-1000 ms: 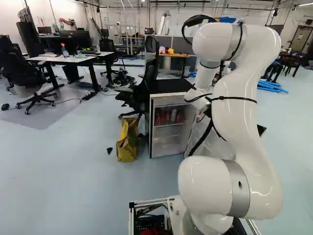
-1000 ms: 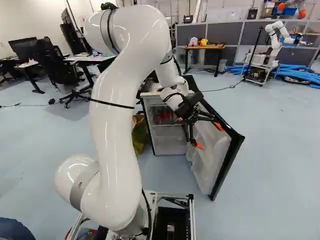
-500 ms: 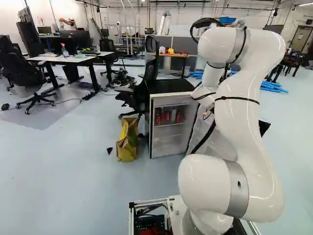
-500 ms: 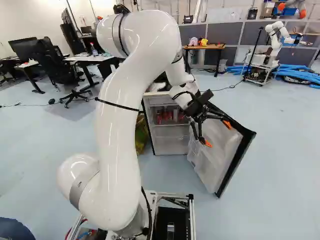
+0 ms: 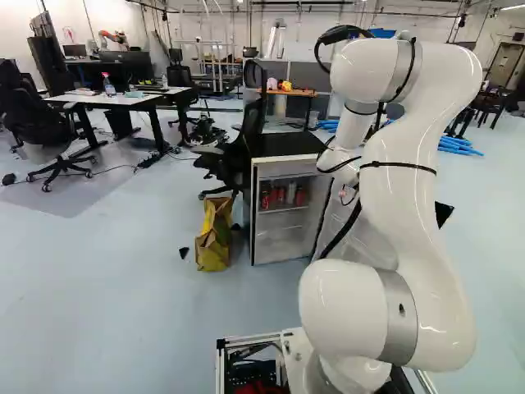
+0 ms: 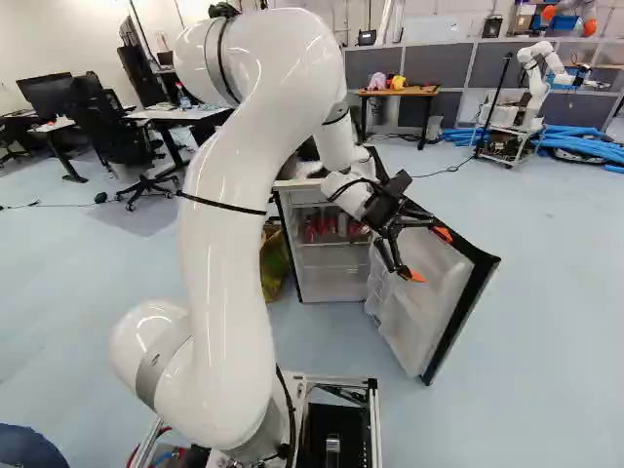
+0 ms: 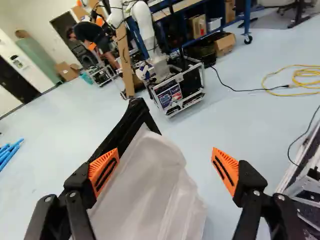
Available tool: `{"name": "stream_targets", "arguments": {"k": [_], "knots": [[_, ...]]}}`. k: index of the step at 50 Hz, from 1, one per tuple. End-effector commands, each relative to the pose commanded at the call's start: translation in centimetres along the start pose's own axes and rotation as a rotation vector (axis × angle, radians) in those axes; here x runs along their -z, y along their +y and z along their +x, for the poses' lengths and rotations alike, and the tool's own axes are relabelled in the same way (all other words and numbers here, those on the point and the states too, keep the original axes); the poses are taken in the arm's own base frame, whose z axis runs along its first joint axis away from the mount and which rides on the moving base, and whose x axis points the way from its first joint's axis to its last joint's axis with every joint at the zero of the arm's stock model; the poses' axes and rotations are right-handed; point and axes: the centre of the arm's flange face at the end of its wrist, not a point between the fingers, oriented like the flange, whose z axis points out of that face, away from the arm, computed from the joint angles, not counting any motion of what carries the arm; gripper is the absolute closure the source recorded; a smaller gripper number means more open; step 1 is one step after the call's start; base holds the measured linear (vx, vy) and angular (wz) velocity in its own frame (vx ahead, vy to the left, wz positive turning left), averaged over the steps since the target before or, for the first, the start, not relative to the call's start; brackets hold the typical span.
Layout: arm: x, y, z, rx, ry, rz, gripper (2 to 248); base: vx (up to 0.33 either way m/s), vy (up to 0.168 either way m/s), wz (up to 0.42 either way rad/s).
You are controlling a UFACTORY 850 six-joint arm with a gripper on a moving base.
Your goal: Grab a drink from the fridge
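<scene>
Rounded glossy white arm (image 6: pixel 224 258), grey joint bands (image 5: pixel 400 316), black cables (image 5: pixel 343 231), ribbed orange pads (image 7: pixel 104 171).

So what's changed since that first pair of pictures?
In the right base view, the fridge door has swung wider open, rightward. The arm has also moved right overall, its upper part easing back slightly since the middle pictures. No drink has been taken hold of; the jaws stand open. The base, the fridge and the red cans inside stayed put.
</scene>
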Motion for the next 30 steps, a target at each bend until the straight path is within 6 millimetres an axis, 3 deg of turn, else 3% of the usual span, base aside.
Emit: {"name": "stream_targets", "arguments": {"k": [30], "knots": [[2.3, 4.8, 1.3, 0.217, -0.042, 0.327, 3, 0.000, 0.000, 0.000]]}}
